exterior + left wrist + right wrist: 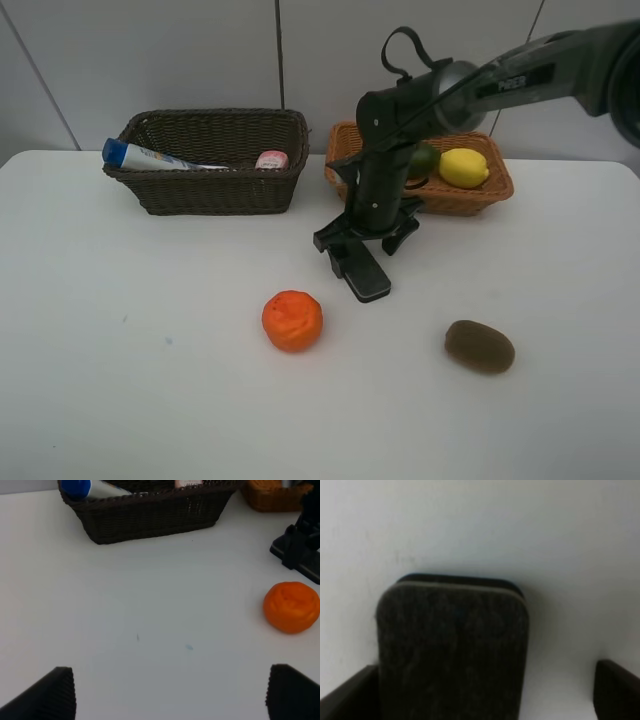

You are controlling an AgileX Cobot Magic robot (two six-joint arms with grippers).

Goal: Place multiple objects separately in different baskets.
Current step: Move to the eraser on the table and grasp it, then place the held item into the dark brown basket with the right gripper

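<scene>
The black eraser (365, 278) lies flat on the white tabletop (150, 350), in front of the gap between the dark basket (215, 190) and the tan basket (470, 203). My right pincer (360, 243) stands over it, spread, with one finger on each side; contact with either finger cannot be confirmed. The orange (292, 320) sits near the eraser, the kiwi (479, 346) farther off. My left pincer (172, 695) is spread wide and empty above bare tabletop.
</scene>
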